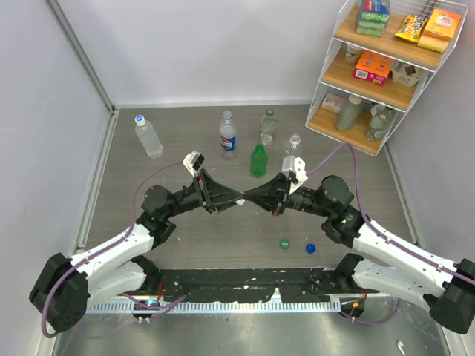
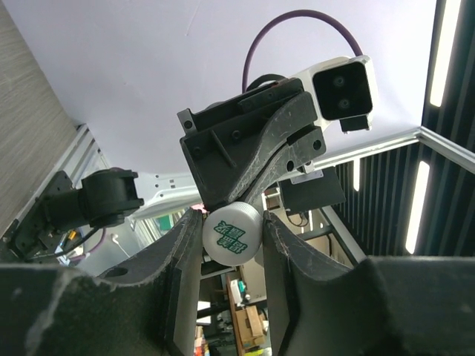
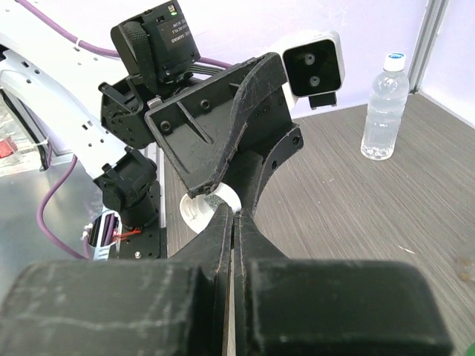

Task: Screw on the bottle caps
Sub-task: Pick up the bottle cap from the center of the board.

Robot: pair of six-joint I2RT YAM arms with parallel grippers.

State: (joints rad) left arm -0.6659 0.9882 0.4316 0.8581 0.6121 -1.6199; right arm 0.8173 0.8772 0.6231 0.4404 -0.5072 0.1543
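Fingers point(image 2: 182, 267) of the left gripper point(image 1: 239, 200) pressed on both sides of the white cap point(image 2: 232, 235) (green print facing the wrist cam), so that hand was clamped on it, off the table point(image 1: 223, 237). The right gripper point(image 1: 250, 199) met it tip to tip, pads squeezed together w/ no gap; the cap's rim sat right at their tips, can't tell if nipped. Beyond both tips stood the cola-label bottle point(image 1: 228, 137) and green bottle point(image 1: 258, 161). Behind the right gripper, toward its base, lay the green cap point(image 1: 284, 243) and blue cap point(image 1: 310, 248), near each other, not touching.
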